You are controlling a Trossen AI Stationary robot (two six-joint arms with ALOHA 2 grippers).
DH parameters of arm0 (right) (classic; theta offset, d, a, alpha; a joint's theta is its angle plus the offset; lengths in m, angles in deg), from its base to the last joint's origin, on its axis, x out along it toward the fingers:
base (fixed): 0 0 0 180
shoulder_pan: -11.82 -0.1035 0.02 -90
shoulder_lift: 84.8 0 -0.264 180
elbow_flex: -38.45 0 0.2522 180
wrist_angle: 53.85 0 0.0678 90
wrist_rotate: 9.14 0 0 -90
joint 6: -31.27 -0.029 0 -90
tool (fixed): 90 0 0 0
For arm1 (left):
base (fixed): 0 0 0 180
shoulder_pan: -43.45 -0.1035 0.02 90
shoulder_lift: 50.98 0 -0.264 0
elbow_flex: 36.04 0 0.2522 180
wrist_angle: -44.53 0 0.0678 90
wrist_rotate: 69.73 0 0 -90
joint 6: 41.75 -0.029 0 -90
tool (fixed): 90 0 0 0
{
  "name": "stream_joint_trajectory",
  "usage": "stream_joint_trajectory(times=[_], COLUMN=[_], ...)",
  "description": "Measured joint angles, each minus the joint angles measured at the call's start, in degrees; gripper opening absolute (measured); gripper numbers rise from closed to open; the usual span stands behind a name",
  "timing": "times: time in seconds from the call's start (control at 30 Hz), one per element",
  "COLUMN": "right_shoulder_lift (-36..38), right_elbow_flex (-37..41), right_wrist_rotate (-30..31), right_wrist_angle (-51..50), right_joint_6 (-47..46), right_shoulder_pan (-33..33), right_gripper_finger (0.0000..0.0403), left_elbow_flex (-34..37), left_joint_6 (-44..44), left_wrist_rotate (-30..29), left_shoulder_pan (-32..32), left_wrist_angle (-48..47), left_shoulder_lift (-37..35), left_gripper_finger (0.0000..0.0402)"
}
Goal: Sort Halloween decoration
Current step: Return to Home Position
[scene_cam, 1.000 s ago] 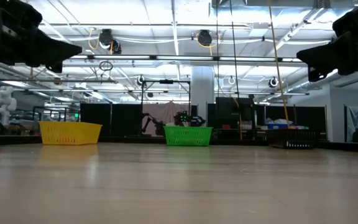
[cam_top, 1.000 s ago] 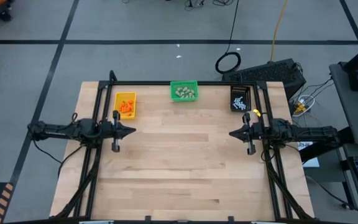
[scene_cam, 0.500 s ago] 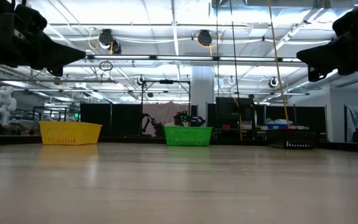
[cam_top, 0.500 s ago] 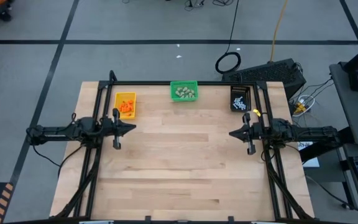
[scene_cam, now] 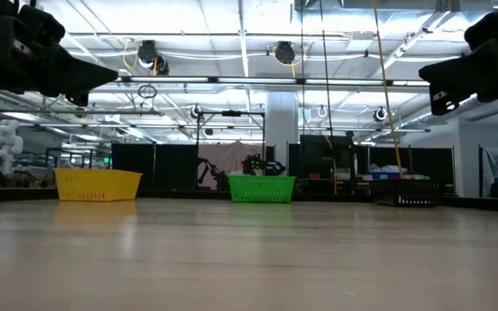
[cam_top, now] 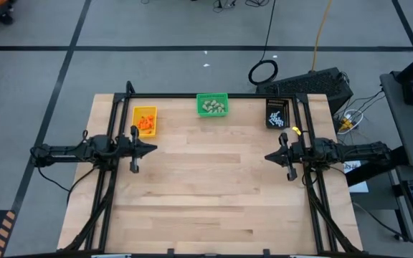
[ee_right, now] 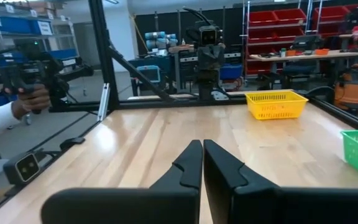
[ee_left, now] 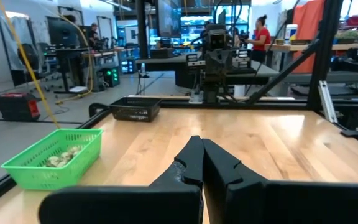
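Beige-grey lumps fill the green bin, orange bits the yellow bin left of it, white sticks the black bin right of it, while the left gripper and right gripper, both pressed together, hover nearer than it.

orange bits in the yellow bin at ten o'clock, beige-grey lumps in the green bin at twelve, white sticks in the black bin at two.

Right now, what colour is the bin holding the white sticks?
Black. The bin with the white sticks shows best in the high view.
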Motion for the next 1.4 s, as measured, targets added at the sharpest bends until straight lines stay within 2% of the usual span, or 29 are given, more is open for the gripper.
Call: stream_joint_trajectory(times=[0.3, 0.4, 0.63, 0.83, 1.4], right_shoulder_lift=[0.0, 0.0, 0.0, 0.0, 0.0], right_elbow_flex=[0.0, 0.0, 0.0, 0.0, 0.0], right_wrist_rotate=[0.1, 0.1, -0.6, -1.0, -1.1], right_wrist_angle=[0.0, 0.0, 0.0, 0.5, 0.7], right_joint_6=[-0.6, -0.6, -0.4, -0.4, -0.4], right_shoulder_pan=[-0.3, -0.3, -0.3, -0.3, -0.3], right_gripper_finger=[0.0, 0.0, 0.0, 0.0, 0.0], left_elbow_flex=[0.0, 0.0, 0.0, 0.0, 0.0], left_joint_6=[0.0, -1.1, -0.4, 0.0, -1.5], left_wrist_rotate=[0.9, 3.5, 4.0, 6.8, 5.4], left_shoulder_pan=[0.0, 0.0, 0.0, 0.3, 0.3], left_wrist_angle=[-0.2, -0.7, -0.6, -0.6, -0.5], left_shoulder_lift=[0.0, 0.0, 0.0, 0.0, 0.0], left_gripper_finger=[0.0, 0.0, 0.0, 0.0, 0.0])
